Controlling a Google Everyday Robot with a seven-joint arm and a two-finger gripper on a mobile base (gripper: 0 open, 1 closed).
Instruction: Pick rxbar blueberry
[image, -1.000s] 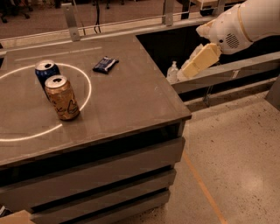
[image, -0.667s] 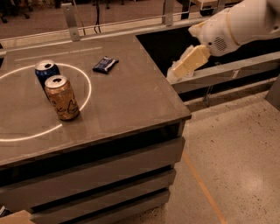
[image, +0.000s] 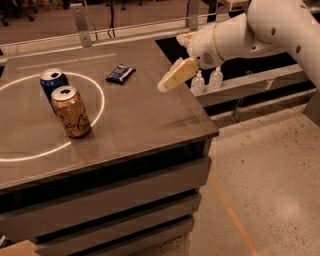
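The rxbar blueberry (image: 120, 73) is a small flat dark blue wrapper lying on the brown table top, toward the far middle. My gripper (image: 170, 81) hangs above the table's right part, to the right of the bar and a little nearer, clear of it. Its pale fingers point down and left. Nothing shows between them. The white arm (image: 250, 32) reaches in from the upper right.
A blue soda can (image: 52, 81) and a gold-brown soda can (image: 71, 111) stand upright at the left inside a white ring (image: 101, 100) marked on the table (image: 150, 125). Two small bottles (image: 206, 81) stand on a ledge beyond the table's right edge. Bare floor lies at the right.
The arm has swung left, carrying my gripper from beyond the table's right edge to above its top, closer to the bar. Cans and bar have not moved.
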